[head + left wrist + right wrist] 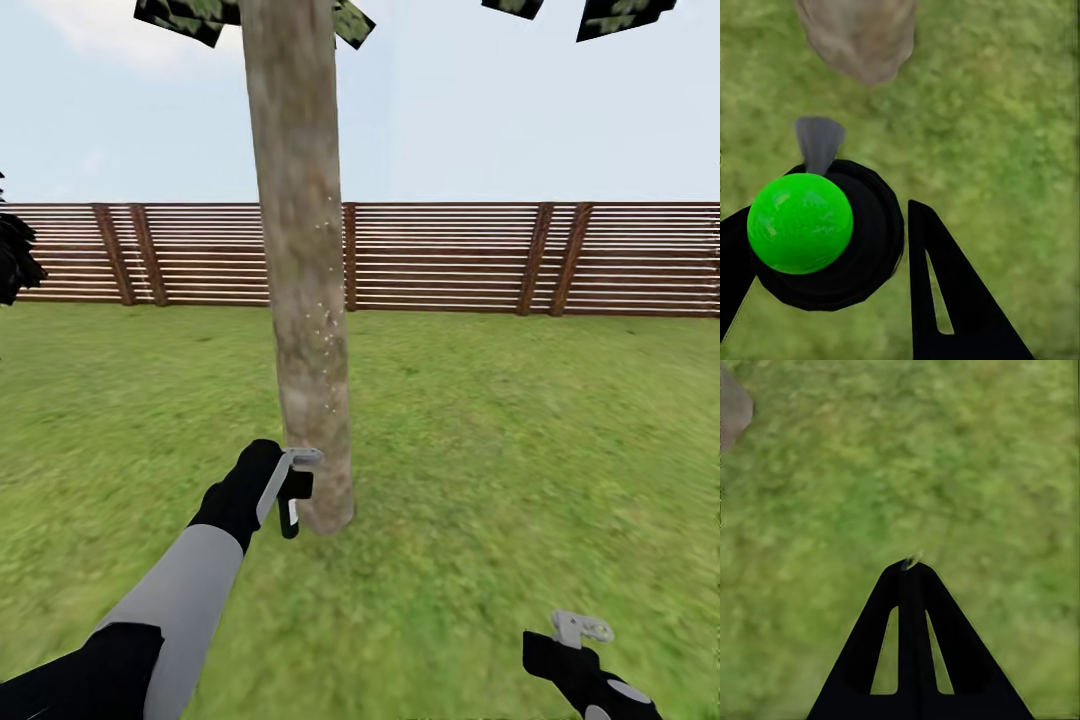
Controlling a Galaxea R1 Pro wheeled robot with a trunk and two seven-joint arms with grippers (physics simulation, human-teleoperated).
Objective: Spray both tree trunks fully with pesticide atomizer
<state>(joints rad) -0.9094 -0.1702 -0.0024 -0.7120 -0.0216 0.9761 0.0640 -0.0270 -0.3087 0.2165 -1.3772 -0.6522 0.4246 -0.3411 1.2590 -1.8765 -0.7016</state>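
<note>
A tree's thick mottled grey-brown trunk (300, 280) rises from the lawn just ahead, with dark leaves (185, 15) overhead. Tiny white pesticide specks (326, 325) dot its right side around mid-height. My left gripper (285, 482) is shut on the pesticide atomizer (297, 487), held low beside the trunk's base. In the left wrist view the atomizer (862, 247) is a black round body with a bright green top, held in my left gripper (829, 217), its grey nozzle aimed at the trunk (859, 34). My right gripper (580, 632) hangs shut over grass, fingers (911, 607) together.
A horizontal-slat wooden fence (450, 260) runs across the back of the lawn. A dark bush (15, 255) pokes in at the far left edge. Open grass (520, 430) spreads to the right of the trunk and around both arms.
</note>
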